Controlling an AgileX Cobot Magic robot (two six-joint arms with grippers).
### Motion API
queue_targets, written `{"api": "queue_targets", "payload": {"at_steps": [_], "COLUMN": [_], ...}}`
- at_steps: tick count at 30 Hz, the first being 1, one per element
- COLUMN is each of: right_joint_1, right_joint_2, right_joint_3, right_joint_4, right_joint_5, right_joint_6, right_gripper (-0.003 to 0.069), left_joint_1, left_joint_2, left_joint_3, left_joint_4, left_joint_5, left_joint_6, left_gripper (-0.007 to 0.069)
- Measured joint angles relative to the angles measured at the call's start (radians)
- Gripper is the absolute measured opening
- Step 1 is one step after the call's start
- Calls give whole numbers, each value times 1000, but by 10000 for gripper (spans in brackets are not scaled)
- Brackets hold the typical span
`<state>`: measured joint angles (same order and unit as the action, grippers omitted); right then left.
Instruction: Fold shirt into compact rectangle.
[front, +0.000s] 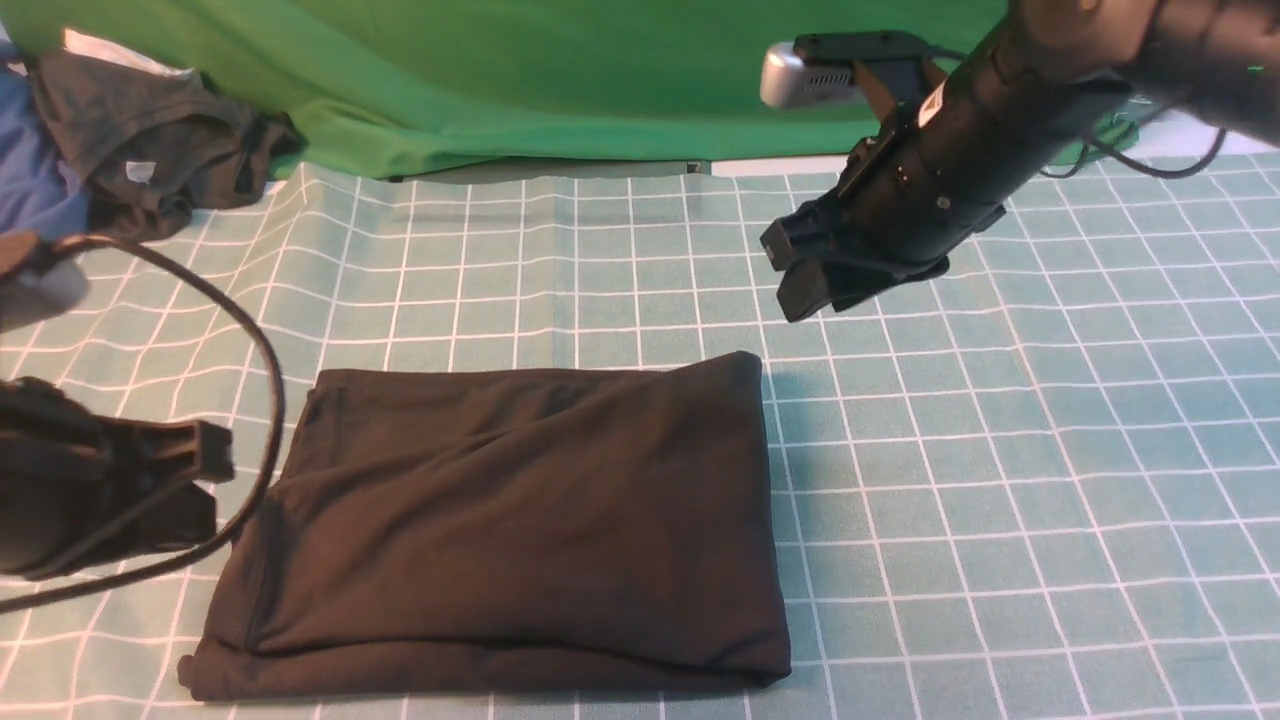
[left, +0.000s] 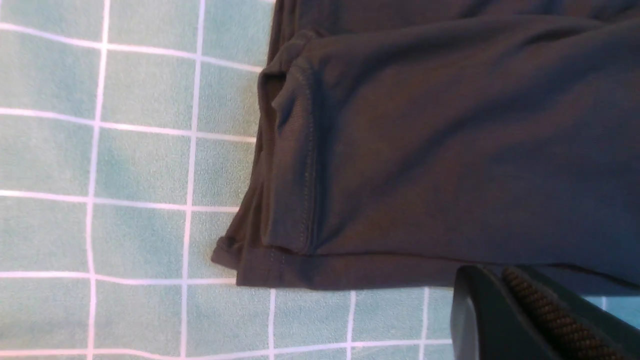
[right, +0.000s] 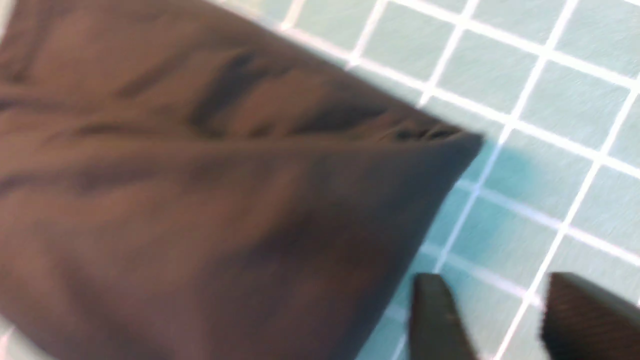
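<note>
Although the shirt (front: 500, 530) already lies as a flat, near-rectangular packet in the middle of the checked surface (front: 1000, 480), you should judge whether it is compact enough before you call the fold done. Its print and neck label are tucked out of sight, its far and right edges look straight, and its near edge shows stacked layers. At the shirt's left end the layers do not line up: in the left wrist view a hemmed flap sits a little inside the layer beneath it, and a small corner pokes out. Your right gripper (front: 805, 270) hangs above the surface just beyond the shirt's far right corner, apart from the cloth, its jaws parted and holding nothing. Your left gripper (front: 200, 480) sits just beside the shirt's left edge, clenched on nothing, with the cloth lying free of it. What seems left, at most, is squaring up that left end or one more fold if a smaller packet is wanted. A grey garment (front: 150, 150) lies well off beyond the shirt's far left corner.
</note>
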<state>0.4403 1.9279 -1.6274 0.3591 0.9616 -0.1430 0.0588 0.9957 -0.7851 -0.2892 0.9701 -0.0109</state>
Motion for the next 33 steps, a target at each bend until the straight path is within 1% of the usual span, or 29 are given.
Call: {"api": "queue_targets", "payload": {"at_steps": [2, 3, 4, 5, 12, 17, 19, 22, 23, 24, 25, 26, 27, 28, 29, 33], "right_joint_1": [-7, -7, -10, -9, -10, -10, -10, -10, -10, -10, -10, -10, -10, -10, -11, -23], "right_joint_2": [69, 75, 125, 141, 271, 319, 345, 361, 361, 361, 361, 361, 361, 361, 361, 362], "right_joint_3": [-43, -47, -81, -92, -178, -197, -197, -197, -197, -197, -197, -199, -201, -202, -212, -259], "right_joint_4": [6, 6, 9, 10, 38, 87, 118, 146, 154, 159, 164, 171, 174, 174, 175, 177], "right_joint_5": [6, 6, 8, 8, 4, 0, 0, 2, 2, 2, 1, -1, -3, -3, -4, -4], "right_joint_6": [0, 0, 1, 4, 14, 15, 15, 14, 10, 0, -17, -34, -46, -47, -54, -64], "right_gripper": [441, 441, 470, 477, 490, 491, 476, 430, 395, 347, 283, 190, 123, 113, 71, 57], "left_joint_1": [0, 0, 0, 0, 0, 0, 0, 0, 0, 0, 0, 0, 0, 0, 0, 0], "left_joint_2": [-51, -55, -88, -103, -174, -176, -176, -176, -176, -176, -176, -176, -176, -176, -176, -176], "left_joint_3": [0, 0, 0, 0, 0, 0, 0, 0, 0, 0, 0, 0, 0, 0, 0, 0], "left_joint_4": [1, 1, 1, 1, 1, 2, 2, 2, 2, 3, 3, 3, 4, 4, 4, 4], "left_joint_5": [16, 17, 24, 28, 35, 36, 36, 36, 36, 36, 36, 36, 36, 36, 36, 39], "left_joint_6": [4, 4, 11, 11, 11, 11, 11, 11, 11, 11, 11, 11, 11, 11, 11, 11], "left_gripper": [12, 12, 12, 12, 12, 12, 12, 12, 12, 12, 12, 12, 12, 12, 12, 12]}}
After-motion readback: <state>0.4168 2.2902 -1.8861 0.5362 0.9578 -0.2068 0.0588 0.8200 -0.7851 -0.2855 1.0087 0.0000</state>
